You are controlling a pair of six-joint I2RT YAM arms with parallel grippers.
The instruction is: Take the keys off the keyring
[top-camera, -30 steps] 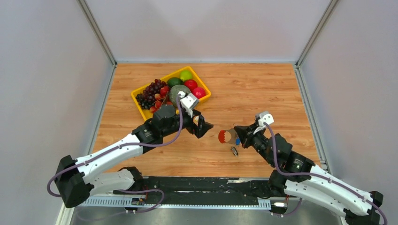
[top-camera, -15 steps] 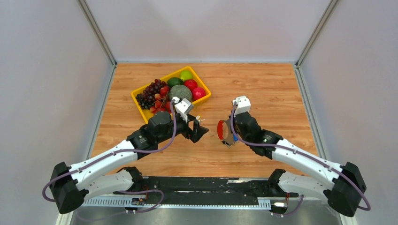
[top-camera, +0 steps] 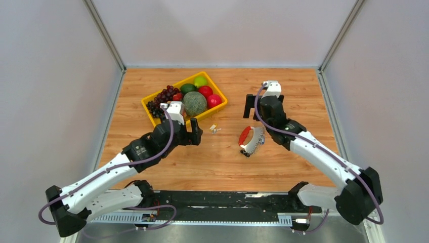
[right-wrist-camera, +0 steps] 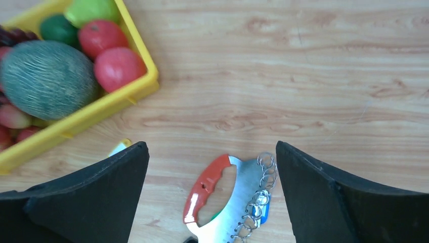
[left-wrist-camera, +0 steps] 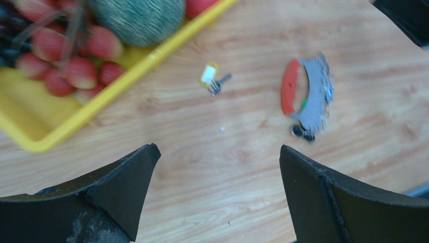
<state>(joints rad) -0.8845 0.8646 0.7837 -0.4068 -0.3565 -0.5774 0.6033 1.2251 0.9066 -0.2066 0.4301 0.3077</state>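
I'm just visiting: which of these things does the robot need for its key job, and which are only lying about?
Part of the job:
- keyring with its red handle
- yellow-headed key, loose on the table
- blue-headed key, on the rings

Just lying about:
- yellow tray
- melon
- grapes

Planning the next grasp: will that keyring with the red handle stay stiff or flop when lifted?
The keyring looks like a flat metal plate with a red grip, so it probably stays stiff. The small rings along its edge likely dangle and swing. Lying on the table, it would probably slide, not roll, if pushed.
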